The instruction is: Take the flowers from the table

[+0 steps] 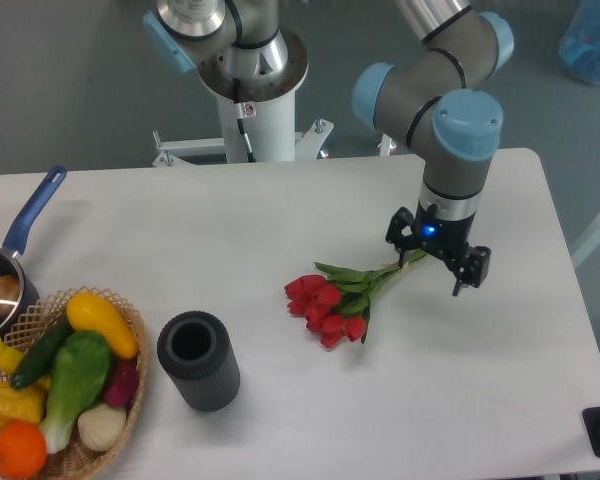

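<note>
Wicker basket (130, 330) holds vegetables; flowers (332, 300) lie on white table (230, 230); gripper (433, 262) spread open above stems.

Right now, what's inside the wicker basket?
The wicker basket holds a yellow squash, green vegetables, an orange, a pale onion-like bulb and a red-purple piece. Anything underneath is hidden.
</note>
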Tool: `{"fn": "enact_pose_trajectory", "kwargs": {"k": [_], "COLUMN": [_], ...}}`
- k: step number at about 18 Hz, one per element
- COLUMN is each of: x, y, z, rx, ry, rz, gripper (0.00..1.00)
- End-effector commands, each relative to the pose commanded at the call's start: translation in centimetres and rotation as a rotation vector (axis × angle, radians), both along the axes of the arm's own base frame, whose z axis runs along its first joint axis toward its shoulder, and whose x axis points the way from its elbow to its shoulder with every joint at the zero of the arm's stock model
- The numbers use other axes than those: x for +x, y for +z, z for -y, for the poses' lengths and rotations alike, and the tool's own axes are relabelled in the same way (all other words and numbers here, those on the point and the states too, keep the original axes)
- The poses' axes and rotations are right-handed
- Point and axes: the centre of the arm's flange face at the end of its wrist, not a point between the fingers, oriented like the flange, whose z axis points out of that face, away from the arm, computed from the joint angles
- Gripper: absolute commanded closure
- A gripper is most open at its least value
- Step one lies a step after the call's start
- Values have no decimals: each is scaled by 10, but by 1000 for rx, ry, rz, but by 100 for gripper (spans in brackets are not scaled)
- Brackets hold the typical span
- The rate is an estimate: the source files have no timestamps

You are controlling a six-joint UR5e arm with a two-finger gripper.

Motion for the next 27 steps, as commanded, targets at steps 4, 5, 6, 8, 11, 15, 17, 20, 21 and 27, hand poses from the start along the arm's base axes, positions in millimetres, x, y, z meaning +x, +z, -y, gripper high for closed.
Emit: {"fn": "enact_pose_trajectory", "kwargs": {"k": [4, 5, 6, 8, 11, 15, 17, 20, 21, 27], "x": [33, 36, 37, 49, 52, 54, 56, 53, 51, 43], "y": [-15, -16, -17, -19, -26, -45, -52, -54, -56, -54], "z": [-10, -13, -14, -27, -31, -34, -33, -33, -33, -31], "rx": [-20, -21, -21, -21, -27, -47, -54, -49, -49, -44], "ry": [-62, -68, -65, -88, -96, -73, -68, -64, -62, -51], "rz": [51, 52, 57, 61, 72, 102, 115, 112, 114, 109], "gripper": [0, 0, 0, 0, 0, 0, 0, 0, 12, 93]}}
